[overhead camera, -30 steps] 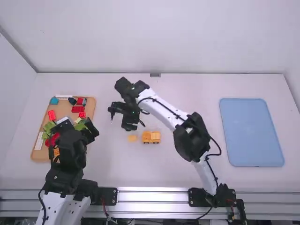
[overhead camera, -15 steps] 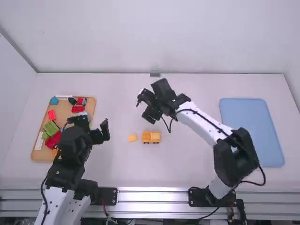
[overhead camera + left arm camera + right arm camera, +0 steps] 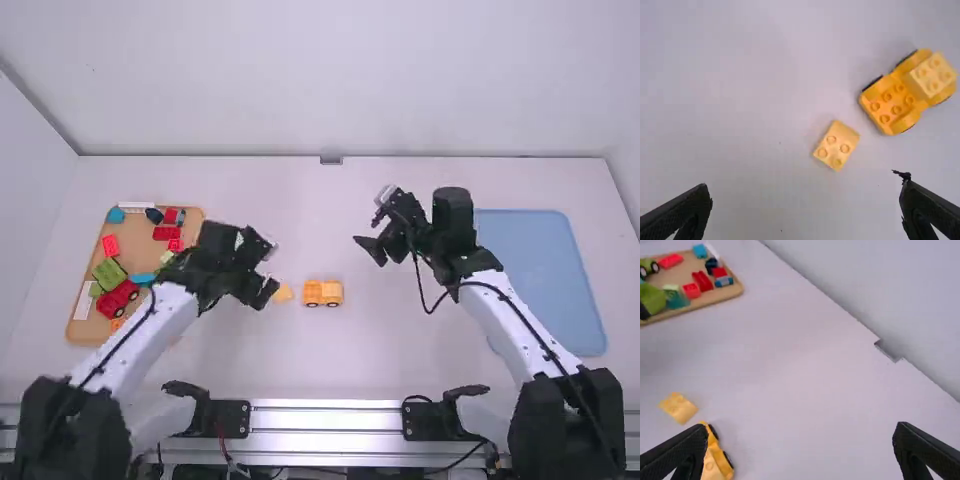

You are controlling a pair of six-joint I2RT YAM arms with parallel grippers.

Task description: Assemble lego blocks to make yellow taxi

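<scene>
The left gripper hangs open just left of the loose light-yellow brick. Right of that brick stands the orange-yellow wheeled car. In the left wrist view the left gripper has its fingers wide apart, the loose brick lying beyond them, studs up. The car bears a light-yellow brick on one end; its other end shows bare studs. My right gripper is open and holds nothing, above the table behind and right of the car. In the right wrist view the right gripper partly covers the car.
A wooden tray on the left holds red, green and blue bricks and a red wheeled piece. On the right lies a blue tray, with the right arm over its near left part. A wall bounds the table's far edge.
The left gripper has come away from the wooden tray, rightward to the loose brick. My right arm has swung right, away from above the loose brick and the car. Brick and car have stayed put.
</scene>
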